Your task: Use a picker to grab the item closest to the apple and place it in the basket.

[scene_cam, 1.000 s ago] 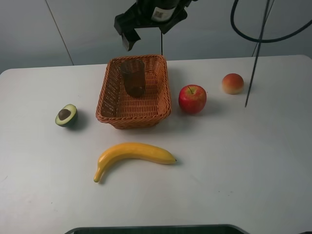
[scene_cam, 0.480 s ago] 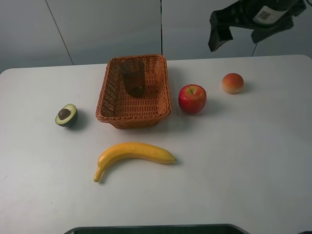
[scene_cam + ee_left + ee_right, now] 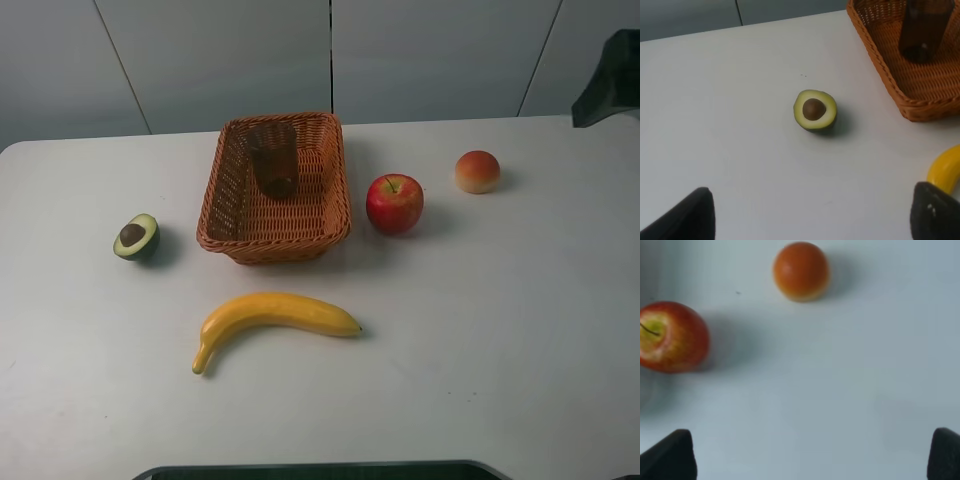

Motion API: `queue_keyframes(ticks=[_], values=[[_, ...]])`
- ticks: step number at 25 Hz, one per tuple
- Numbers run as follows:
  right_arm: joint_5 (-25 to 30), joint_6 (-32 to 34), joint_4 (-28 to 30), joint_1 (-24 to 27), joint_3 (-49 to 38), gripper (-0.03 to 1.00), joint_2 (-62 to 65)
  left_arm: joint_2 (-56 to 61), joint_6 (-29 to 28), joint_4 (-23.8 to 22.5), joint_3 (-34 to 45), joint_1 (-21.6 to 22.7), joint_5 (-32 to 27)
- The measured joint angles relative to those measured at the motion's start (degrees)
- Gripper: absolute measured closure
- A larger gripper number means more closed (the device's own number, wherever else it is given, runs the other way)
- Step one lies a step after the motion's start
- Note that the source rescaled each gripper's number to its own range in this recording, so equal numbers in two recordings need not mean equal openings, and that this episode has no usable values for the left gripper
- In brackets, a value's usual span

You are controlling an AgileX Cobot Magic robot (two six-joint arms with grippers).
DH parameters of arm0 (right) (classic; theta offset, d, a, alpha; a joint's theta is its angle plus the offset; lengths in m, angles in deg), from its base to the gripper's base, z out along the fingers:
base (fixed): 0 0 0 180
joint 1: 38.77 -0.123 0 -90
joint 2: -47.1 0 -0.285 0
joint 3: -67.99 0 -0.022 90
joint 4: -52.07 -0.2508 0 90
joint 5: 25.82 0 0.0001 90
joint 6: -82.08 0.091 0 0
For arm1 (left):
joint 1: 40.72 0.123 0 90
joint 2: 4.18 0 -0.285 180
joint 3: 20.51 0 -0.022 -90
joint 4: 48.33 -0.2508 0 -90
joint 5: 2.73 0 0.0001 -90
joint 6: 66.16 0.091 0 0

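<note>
Black fingertips of my right gripper [image 3: 810,460] sit wide apart in its wrist view with nothing between them, so I read it as open and empty. From the high camera I see only a dark piece of that arm at the 3 o'clock edge of the frame, well clear of everything on the table.

From there the tumbler [image 3: 273,158] lies off toward 9 o'clock, past the peach [image 3: 477,171] and then the apple [image 3: 394,203]. It stands upright, long axis vertical, inside the wicker basket [image 3: 224,190], toward the far end, apart from the walls as far as I can tell. I judge the placement done, so the move ahead turns only on keeping clear of it.

My left gripper [image 3: 810,215] is also spread open with nothing held. Its wrist view looks down on the avocado half [image 3: 815,109], cut face up, with the basket corner and the tumbler's base beyond. I judge this arm the nearer one to the basket.

Outward again, a banana [image 3: 272,316] lies at 6 o'clock from the basket, the avocado half at its 9 o'clock and the apple just beside its 3 o'clock side. All rest on a plain white table [image 3: 480,340] with grey wall panels behind.
</note>
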Motion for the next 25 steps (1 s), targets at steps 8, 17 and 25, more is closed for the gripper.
queue_keyframes(ticks=[8,17,25], values=[[5.8,-1.3,1.6,3.9,-3.6,-0.03,14.3,0.0,0.0,0.0,0.0,0.0,0.0],[8.4,-3.3,2.0,4.0,-10.8,-0.03,31.6,0.0,0.0,0.0,0.0,0.0,0.0],[11.1,-4.0,1.9,4.0,-18.6,-0.03,47.4,0.0,0.0,0.0,0.0,0.0,0.0]])
